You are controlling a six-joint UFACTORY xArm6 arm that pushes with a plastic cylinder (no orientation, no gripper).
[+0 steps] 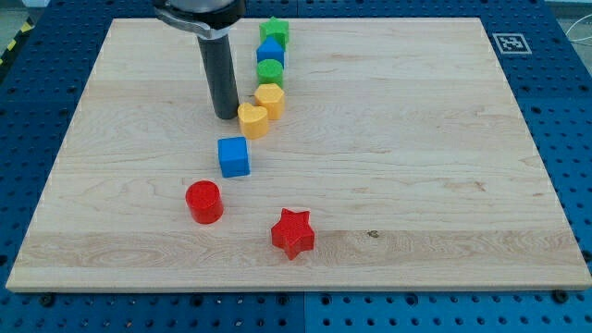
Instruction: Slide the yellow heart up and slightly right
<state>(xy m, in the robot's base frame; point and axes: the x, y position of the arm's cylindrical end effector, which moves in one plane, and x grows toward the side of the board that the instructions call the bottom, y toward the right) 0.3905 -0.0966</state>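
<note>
Approach step: my tip (227, 115), a bare clawless rod, just left of yellow heart (252, 119); next, get below it and push up-right.

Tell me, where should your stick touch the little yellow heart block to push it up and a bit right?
On its lower-left side, coming from below-left. My tip sits just left of the yellow heart block. The yellow hexagon block crowds its upper right, so it will likely get nudged too.

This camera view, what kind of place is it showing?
Probably a robotics lab bench: a wooden board on a blue perforated table, a printed marker tag, and my tip beside the yellow heart.
</note>
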